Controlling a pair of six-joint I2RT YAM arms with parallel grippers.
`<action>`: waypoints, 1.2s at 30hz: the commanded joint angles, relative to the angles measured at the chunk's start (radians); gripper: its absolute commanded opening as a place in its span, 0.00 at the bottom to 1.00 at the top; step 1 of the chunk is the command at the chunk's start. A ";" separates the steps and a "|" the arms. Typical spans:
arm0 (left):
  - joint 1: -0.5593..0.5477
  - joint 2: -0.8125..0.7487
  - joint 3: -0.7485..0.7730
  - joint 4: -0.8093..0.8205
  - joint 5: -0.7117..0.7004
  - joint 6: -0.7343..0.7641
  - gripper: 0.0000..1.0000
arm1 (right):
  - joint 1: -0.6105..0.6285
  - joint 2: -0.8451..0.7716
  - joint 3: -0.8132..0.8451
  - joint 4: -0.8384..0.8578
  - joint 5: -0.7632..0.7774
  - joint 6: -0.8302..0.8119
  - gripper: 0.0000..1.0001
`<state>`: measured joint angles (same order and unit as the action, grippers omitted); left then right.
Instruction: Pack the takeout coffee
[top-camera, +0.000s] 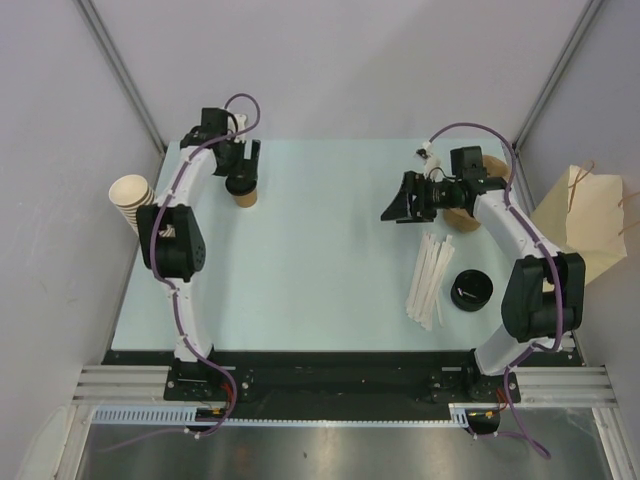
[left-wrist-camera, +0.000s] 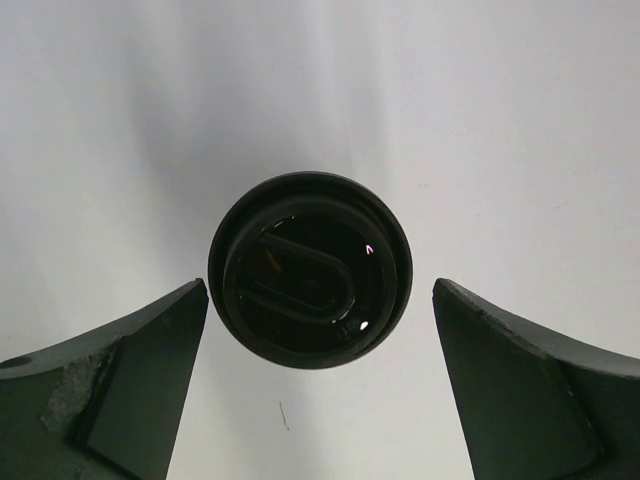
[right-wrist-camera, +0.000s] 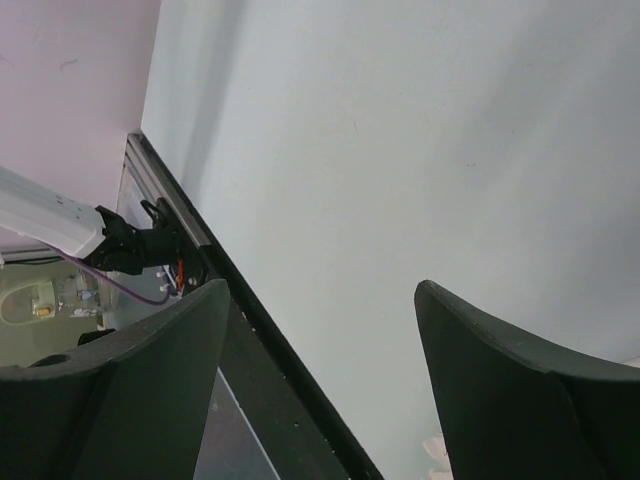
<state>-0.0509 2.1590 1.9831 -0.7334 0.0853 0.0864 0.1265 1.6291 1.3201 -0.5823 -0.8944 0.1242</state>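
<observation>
Over the pale table, with a paper bag off at 3 o'clock, the right gripper hangs spread wide and empty by the pulp carrier tray at 2 o'clock. The left gripper, jaws wide apart, straddles the paper cup at 10 o'clock, clear of its black lid.

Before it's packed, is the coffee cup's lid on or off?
On: black lid covers the upright cup below the open left gripper.
</observation>
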 joint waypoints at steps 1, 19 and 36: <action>0.006 -0.100 0.040 -0.020 0.021 -0.011 0.99 | -0.011 -0.057 0.063 -0.027 0.009 -0.035 0.81; -0.201 -0.677 -0.271 0.008 0.249 0.219 1.00 | -0.261 -0.207 0.240 -0.364 0.228 -0.357 0.79; -0.285 -0.820 -0.555 0.075 0.320 0.156 1.00 | -0.229 -0.178 0.350 -0.343 0.759 -0.412 0.64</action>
<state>-0.3252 1.3613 1.4292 -0.6895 0.3485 0.2626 -0.0795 1.4654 1.5684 -0.9184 -0.2836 -0.2317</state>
